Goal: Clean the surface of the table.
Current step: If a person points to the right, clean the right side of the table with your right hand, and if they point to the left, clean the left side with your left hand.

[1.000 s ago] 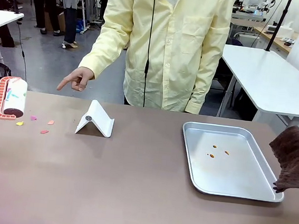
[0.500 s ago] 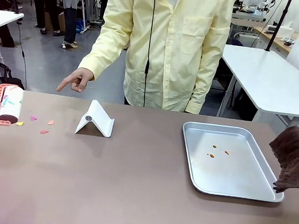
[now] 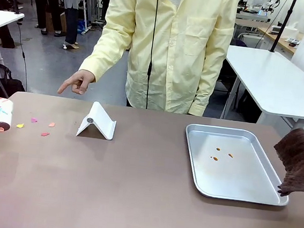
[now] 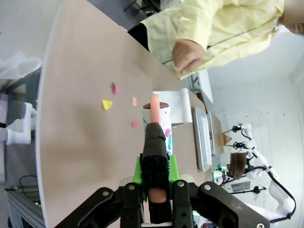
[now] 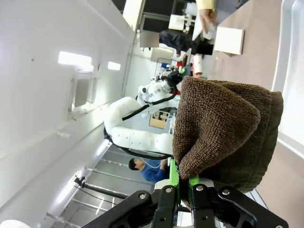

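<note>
The greyish-brown surface (image 3: 132, 209) spans the lower part of the front view. It carries a white folded stand (image 3: 98, 122) left of centre, 4 small coloured scraps (image 3: 45, 134) to the stand's left, and a silver tray (image 3: 237, 179) at right holding 3 orange crumbs (image 3: 215, 158). The left pincer (image 4: 156, 175) is clamped on the handle of a lint roller (image 3: 0, 114), whose roll sits at the frame's left edge just beside the scraps, while the right pincer (image 5: 183, 183) grips a brown cloth (image 3: 297, 168) hanging at the right edge, beside the tray's near right corner. A person's hand (image 3: 79, 80) at upper left points a finger down toward the scraps.
</note>
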`<state>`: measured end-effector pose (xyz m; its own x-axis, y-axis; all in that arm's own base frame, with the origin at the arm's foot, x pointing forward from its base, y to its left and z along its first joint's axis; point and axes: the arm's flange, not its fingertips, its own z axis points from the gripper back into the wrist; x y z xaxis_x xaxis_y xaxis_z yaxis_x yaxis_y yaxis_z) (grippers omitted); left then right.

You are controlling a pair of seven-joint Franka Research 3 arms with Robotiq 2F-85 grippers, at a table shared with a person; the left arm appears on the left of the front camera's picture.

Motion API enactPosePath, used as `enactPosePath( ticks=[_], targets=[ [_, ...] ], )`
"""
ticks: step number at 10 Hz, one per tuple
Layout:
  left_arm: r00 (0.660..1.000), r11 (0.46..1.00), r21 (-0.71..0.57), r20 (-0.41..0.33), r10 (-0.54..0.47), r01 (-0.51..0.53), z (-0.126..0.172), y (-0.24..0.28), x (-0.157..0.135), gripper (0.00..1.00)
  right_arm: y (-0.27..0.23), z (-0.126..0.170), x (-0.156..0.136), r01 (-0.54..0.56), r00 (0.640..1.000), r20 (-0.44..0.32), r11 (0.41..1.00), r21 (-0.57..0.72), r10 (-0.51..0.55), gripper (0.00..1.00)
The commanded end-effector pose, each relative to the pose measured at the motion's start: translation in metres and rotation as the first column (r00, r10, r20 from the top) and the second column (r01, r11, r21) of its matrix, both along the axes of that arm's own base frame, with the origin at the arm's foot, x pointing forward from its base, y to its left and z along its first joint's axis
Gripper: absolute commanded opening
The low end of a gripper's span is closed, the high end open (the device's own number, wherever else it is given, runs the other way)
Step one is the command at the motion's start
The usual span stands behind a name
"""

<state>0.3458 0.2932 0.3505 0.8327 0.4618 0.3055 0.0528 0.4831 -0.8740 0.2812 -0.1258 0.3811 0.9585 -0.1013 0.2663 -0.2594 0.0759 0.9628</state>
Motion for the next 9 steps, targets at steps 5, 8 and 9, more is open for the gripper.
enactPosePath(
  ticks=[5,8,9],
  targets=[
    [0.996,0.995,0.094,-0.094,-0.008,0.017,-0.010,0.044,0.081,0.22,0.001,0.007,0.000,0.007,1.000,-0.016,1.000,0.013,-0.007,0.00],
    [0.986,0.993,0.070,-0.139,-0.090,0.100,-0.015,0.050,0.103,0.22,0.001,0.007,0.000,0.007,1.000,-0.016,1.000,0.013,-0.007,0.00],
    [0.983,0.988,0.111,-0.164,-0.086,0.105,-0.019,0.050,0.107,0.22,0.001,0.007,0.000,0.007,1.000,-0.016,1.000,0.013,-0.007,0.00]
  ],
)
